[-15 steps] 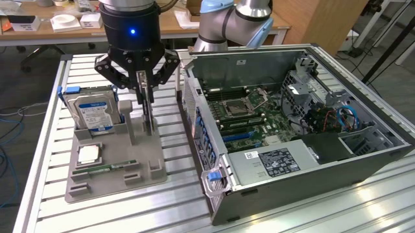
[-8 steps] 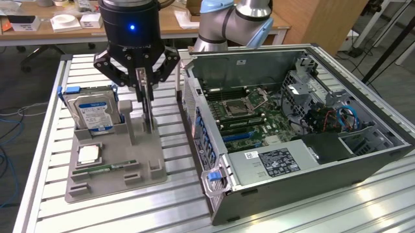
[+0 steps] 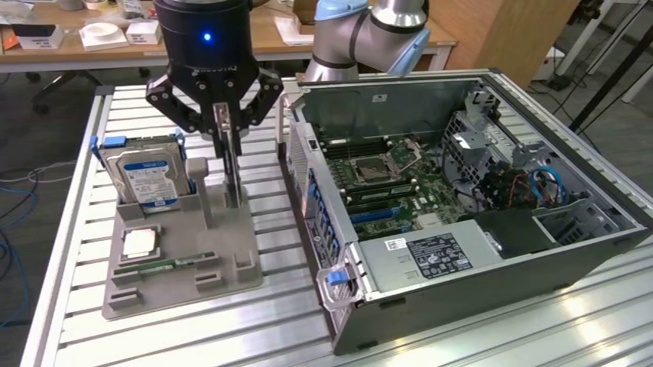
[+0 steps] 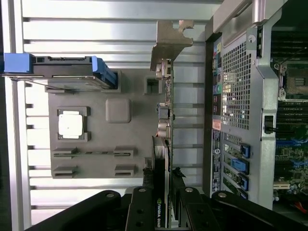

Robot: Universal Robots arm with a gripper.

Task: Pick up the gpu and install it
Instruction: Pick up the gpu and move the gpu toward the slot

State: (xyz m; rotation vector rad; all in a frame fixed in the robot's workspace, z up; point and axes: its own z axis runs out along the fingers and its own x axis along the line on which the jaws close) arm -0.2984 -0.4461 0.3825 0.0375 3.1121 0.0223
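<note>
The gpu (image 3: 234,172) stands on edge over the grey tray (image 3: 219,252), pinched between the narrowed fingers of the hand (image 3: 229,134). I can't tell whether it has lifted clear. Nearest on the tray lie a RAM stick (image 3: 168,265) and a processor (image 3: 139,243), with an upright hard drive (image 3: 148,176) behind. The open computer case (image 3: 571,260) sits beside the tray on the worktop (image 3: 459,344).

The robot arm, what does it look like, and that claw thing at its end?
The arm is built from silver-grey tubes with light blue caps on its joints. Its end effector is all black: a round body with a small blue light glowing on it, faint lettering below, and two jointed fingers made of bolted links.
</note>
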